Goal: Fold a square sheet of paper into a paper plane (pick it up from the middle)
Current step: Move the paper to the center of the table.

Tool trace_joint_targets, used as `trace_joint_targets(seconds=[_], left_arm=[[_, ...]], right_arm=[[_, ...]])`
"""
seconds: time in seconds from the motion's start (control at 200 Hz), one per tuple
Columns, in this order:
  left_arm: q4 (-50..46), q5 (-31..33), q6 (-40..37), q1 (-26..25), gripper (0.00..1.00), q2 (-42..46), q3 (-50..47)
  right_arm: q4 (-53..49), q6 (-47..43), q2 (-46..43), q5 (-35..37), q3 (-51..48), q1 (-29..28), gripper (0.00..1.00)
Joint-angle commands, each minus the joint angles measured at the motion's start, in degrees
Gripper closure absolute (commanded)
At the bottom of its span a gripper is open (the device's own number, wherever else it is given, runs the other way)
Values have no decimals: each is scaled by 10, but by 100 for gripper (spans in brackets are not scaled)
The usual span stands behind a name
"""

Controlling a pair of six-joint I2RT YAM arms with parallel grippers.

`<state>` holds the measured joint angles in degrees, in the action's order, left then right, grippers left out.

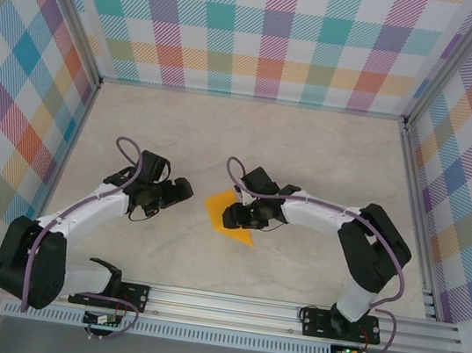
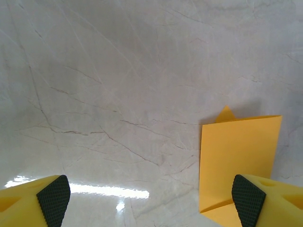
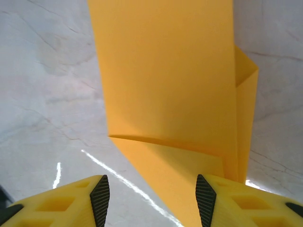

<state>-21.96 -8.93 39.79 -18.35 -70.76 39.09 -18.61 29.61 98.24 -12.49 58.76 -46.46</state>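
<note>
Paper: square sheet of paper, orange, folded into overlapping layers, lying on the table near its middle.
Right gripper: low over the sheet, jaws spread partway, pinching nothing, one pad beside the folded edge.
Left gripper: just left of the sheet, above bare tabletop, jaws spread wide, holding nothing.

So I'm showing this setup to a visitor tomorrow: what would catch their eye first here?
The folded orange paper stands out at the middle of the pale marbled table, with the right pincer open right over it. Next come the bright checked walls all round. The left pincer is wide open just to the paper's left.
</note>
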Motion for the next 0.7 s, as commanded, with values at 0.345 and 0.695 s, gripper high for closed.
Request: trace_joint_targets(seconds=[0.345, 0.695], left_arm=[[86, -18, 64, -58, 8, -5, -33], [113, -30, 90, -89, 8, -17, -41]], right_arm=[[111, 124, -2, -19, -50, 9, 49], [118, 132, 25, -9, -59, 28, 51]])
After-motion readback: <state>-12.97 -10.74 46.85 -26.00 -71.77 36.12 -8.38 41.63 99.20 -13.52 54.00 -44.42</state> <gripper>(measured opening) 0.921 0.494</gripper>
